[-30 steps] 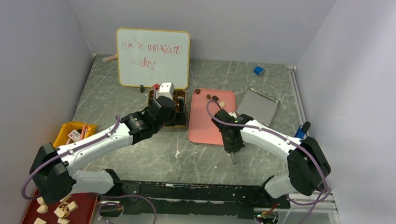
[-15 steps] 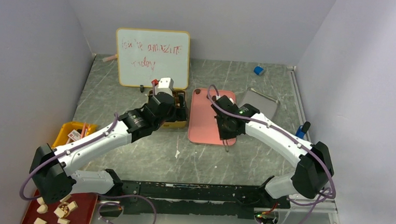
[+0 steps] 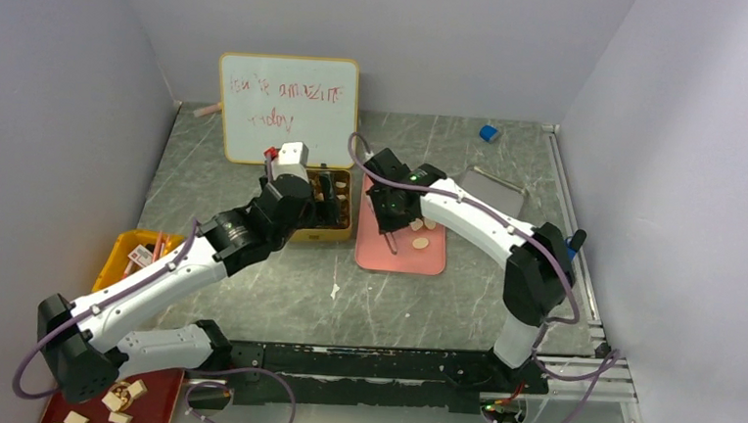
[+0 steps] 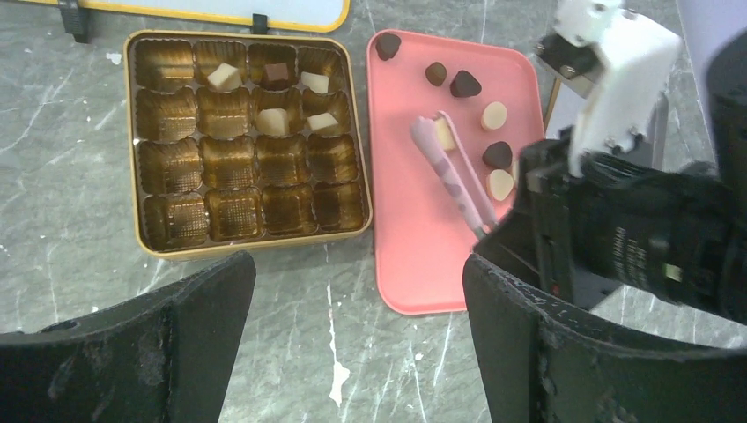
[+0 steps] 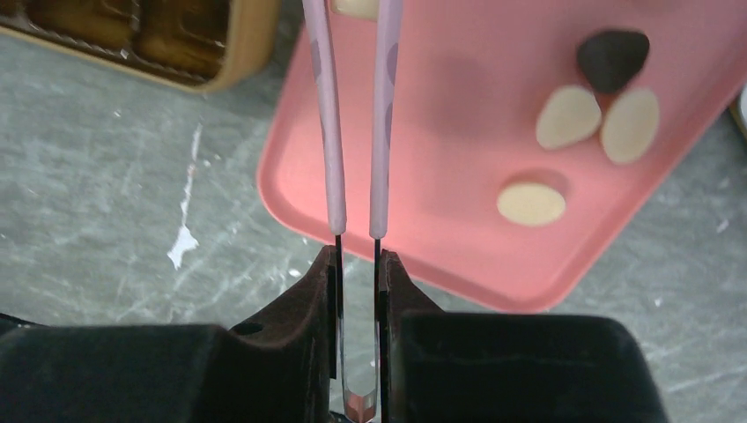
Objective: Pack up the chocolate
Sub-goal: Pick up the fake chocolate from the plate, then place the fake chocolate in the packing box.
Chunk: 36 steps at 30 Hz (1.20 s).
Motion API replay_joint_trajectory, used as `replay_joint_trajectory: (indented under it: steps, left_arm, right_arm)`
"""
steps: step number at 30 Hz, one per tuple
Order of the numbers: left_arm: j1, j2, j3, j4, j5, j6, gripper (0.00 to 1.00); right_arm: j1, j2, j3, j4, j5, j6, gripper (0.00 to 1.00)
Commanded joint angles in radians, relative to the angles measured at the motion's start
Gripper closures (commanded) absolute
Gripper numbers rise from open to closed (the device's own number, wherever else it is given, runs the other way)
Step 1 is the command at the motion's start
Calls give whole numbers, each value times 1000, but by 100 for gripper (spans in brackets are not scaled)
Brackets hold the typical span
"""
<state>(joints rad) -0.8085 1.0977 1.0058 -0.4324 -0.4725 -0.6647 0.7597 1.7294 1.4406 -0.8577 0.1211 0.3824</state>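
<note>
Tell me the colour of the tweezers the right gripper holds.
Pale pink tweezers with purplish patches; the right wrist view shows it best.

One gold box (image 4: 286, 207), sixteen cups (image 4: 167, 159), five chocolates (image 4: 271, 121) inside: four pale, one dark. The pink tray (image 4: 414, 247) has four dark and at least four tan.

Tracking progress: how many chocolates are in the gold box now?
5 chocolates: three in the row nearest the whiteboard, two in the next row of the box. None seems hidden.

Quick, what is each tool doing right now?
Left tool: open, holding nothing.
Right tool: closed on the pink tweezers.
</note>
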Motion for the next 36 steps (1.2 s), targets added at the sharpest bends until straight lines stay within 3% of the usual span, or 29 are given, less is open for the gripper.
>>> replay_joint_trajectory:
  steps: [1,14,36]
  left_arm:
    - [-4,-41,37,-44,-44,12,8]
    - [-3,-32,63,-95,-67,34,8]
    - [-1,88,97,-66,-40,46,8]
  right_arm:
    - [34,65,129,46,-25,-48,100]
    - [84,201,276,22,-66,-63,100]
    - [83,202,186,17,-68,-97,100]
